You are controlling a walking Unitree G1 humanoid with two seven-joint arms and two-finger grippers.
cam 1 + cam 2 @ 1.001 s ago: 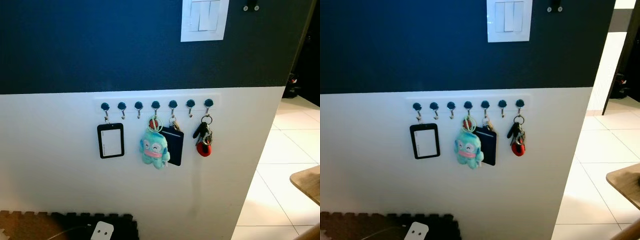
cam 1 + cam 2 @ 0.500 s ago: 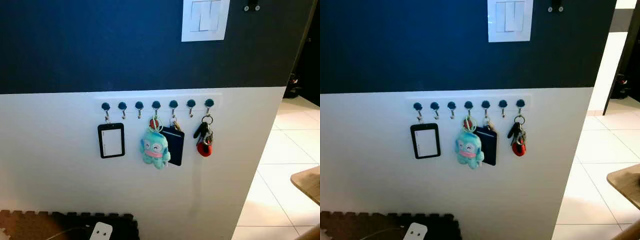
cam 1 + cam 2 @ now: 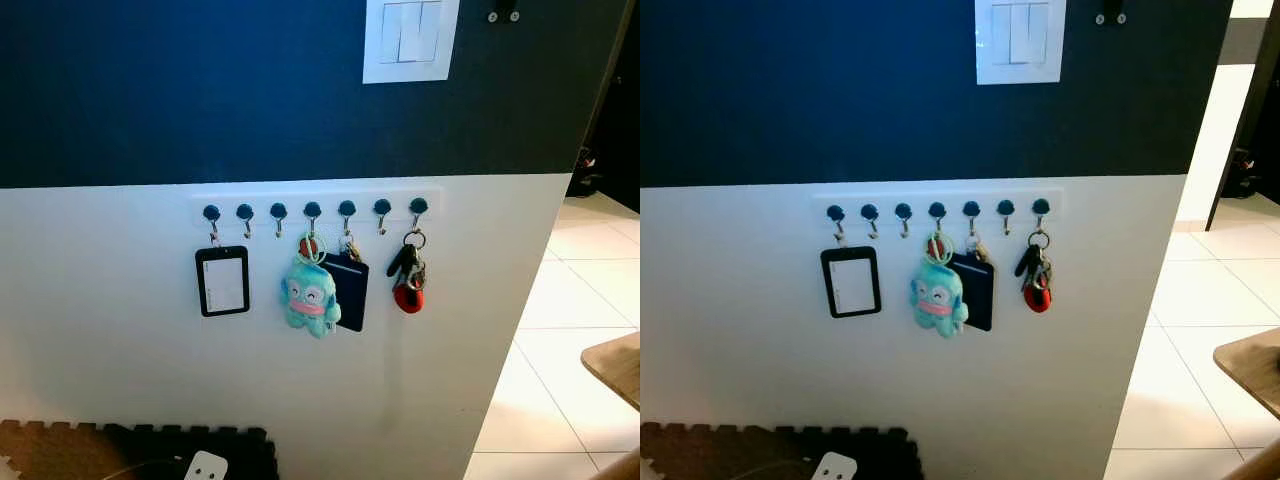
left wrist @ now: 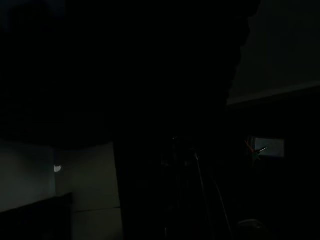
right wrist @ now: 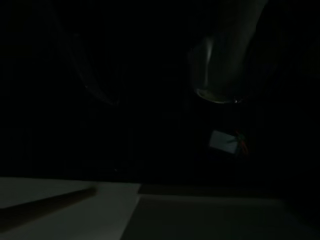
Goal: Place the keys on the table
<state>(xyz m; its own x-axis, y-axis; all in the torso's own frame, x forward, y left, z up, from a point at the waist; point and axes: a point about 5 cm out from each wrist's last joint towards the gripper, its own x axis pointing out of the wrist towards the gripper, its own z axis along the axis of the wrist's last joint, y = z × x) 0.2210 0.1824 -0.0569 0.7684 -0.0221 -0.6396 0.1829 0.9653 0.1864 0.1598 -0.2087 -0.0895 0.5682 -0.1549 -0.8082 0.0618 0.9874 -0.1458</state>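
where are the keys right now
The keys hang from the rightmost hook of the wall rack, in the head views, right of the dark card holder and teal plush toy.

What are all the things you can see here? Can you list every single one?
hooks: seven, dark blue knobs, in a row on a white strip on the wall
badge holder: one, black with white middle, on the leftmost hook
plush toy: one, turquoise with pink mouth, on the fourth hook
card case: one, dark, on the fifth hook, partly behind the plush toy
keys: one bunch, black with a red fob, on the rightmost hook
light switch: one, white, on the dark blue upper wall
foam mat: one, dark, on the floor below
table: one, wooden, corner at the right edge
grippers: both wrist views too dark to make out
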